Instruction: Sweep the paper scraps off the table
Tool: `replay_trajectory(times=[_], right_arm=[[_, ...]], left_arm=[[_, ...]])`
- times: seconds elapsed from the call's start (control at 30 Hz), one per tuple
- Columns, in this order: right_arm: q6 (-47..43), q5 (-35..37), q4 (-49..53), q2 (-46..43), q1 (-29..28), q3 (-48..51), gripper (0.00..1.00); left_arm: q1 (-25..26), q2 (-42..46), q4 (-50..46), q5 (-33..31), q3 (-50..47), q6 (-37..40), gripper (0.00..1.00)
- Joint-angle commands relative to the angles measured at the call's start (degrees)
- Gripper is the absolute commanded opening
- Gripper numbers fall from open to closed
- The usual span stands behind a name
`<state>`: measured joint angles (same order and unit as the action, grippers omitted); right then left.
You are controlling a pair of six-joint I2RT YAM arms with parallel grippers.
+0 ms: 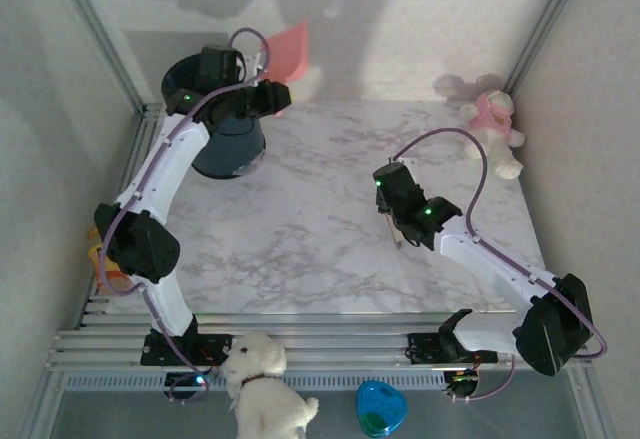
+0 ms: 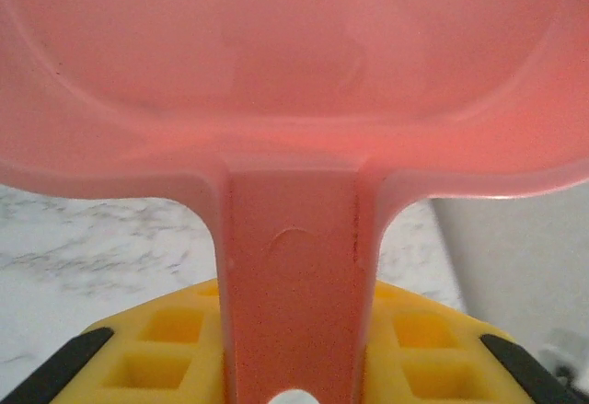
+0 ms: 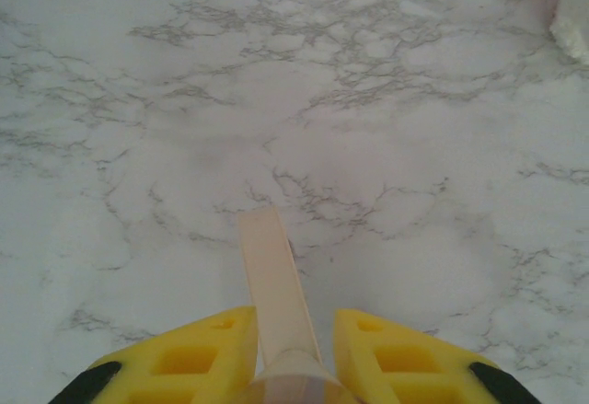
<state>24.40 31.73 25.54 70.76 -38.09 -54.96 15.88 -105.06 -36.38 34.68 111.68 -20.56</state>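
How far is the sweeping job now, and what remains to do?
Done: the table looks swept. In hand: the left gripper grips the pink dustpan by its handle, raised at the dark bin; the right gripper is shut on a pale flat tool above the table. Left: probably only putting both tools down.
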Motion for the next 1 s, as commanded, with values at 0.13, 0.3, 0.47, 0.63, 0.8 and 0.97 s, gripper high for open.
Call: replay_trajectory(times=[0.13, 0.3, 0.47, 0.63, 0.8, 0.97], right_arm=[[-1.7, 3.7, -1.3, -3.3, 1.1, 1.3, 0.00], [-2.3, 4.2, -1.6, -4.3, 1.4, 2.2, 0.00], [-2.6, 4.8, -1.7, -4.8, 1.5, 2.9, 0.00], [-2.7, 5.1, -1.6, -4.7, 1.7, 3.0, 0.00], [-2.8, 5.5, -1.4, -4.8, 1.8, 3.0, 0.00], [-3.0, 5.8, -1.2, -4.8, 1.8, 3.1, 0.00]], left_arm=[[6.1, -3.5, -11.3, -15.0, 3.6, 14.4, 0.00], [8.5, -6.6, -16.3, -19.1, 6.3, 18.5, 0.00], [11.1, -9.7, -20.0, -23.2, 7.1, 21.4, 0.00], [13.5, -13.3, -22.6, -26.2, 7.0, 23.6, 0.00], [14.5, -16.0, -23.4, -26.2, 6.9, 24.0, 0.00], [15.3, -18.4, -24.0, -25.5, 6.0, 26.0, 0.00]])
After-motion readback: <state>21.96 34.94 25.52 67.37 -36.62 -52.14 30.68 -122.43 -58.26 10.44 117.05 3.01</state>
